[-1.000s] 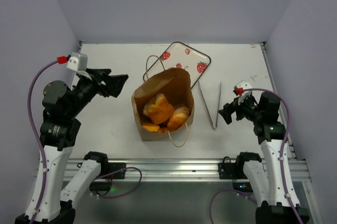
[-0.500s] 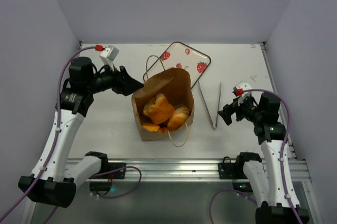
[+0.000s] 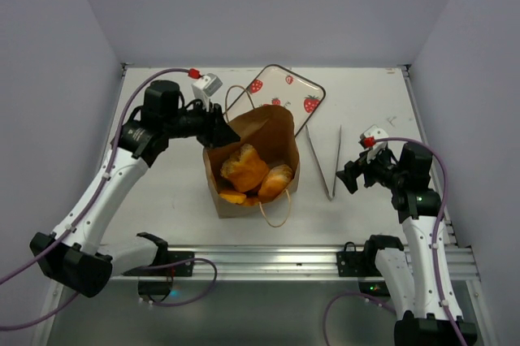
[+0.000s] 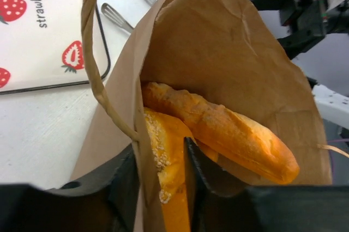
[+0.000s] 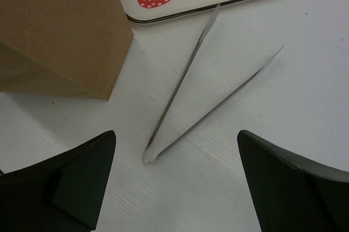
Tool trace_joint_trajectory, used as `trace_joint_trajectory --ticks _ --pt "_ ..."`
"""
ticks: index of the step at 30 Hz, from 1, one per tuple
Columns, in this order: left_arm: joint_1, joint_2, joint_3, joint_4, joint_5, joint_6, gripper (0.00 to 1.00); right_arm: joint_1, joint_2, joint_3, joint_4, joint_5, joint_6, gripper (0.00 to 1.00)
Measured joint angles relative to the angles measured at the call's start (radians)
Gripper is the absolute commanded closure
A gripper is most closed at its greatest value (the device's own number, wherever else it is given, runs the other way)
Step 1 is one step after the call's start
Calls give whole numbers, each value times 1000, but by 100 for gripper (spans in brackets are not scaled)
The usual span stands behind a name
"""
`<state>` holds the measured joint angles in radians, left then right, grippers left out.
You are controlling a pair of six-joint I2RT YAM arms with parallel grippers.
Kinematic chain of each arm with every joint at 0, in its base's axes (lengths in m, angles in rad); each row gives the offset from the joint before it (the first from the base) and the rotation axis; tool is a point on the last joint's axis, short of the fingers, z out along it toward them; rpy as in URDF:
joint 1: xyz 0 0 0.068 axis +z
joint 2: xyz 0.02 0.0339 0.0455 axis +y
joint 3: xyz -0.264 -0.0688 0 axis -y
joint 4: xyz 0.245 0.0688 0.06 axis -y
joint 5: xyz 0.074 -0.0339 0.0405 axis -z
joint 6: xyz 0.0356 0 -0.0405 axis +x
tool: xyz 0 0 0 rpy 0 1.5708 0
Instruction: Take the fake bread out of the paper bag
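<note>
Pose | left end effector (image 4: pixel 158 150) astride paper bag (image 3: pixel 272 131) rim | arm (image 3: pixel 106 192) outstretched

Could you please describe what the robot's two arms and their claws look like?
Both the left arm and the right arm have white tubular links joined by black motor housings. A purple cable loops along each. Near each wrist sits a small white camera box with a red plug. The left claw and the right claw have matte black, wedge-shaped fingers.

Reaches forward and inward with the left arm (image 3: pixel 114 183), left gripper (image 3: pixel 221 128) narrowly parted — holds the right arm (image 3: pixel 422 228) folded, right gripper (image 3: pixel 346 175) spread wide.
</note>
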<state>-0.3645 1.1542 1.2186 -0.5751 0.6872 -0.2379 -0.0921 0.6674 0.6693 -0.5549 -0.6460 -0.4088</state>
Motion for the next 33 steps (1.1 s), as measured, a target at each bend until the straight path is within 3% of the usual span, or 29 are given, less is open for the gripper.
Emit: trace_joint_trajectory --ticks 2,3,7,16,22,27,33 --pt "-29 41 39 -26 -50 15 71 0 0 0 0 0 0 1" --pt "-38 57 57 -37 -72 23 80 0 0 0 0 0 0 1" --pt "-49 78 92 -68 -132 47 100 0 0 0 0 0 0 1" --pt "-53 80 166 -155 -204 94 100 0 0 0 0 0 0 1" --pt "-57 112 365 -245 -309 159 100 0 0 0 0 0 0 1" --pt "-56 121 472 -258 -452 228 100 0 0 0 0 0 0 1" --pt "-55 89 386 -200 -695 302 100 0 -1 0 0 0 1 1"
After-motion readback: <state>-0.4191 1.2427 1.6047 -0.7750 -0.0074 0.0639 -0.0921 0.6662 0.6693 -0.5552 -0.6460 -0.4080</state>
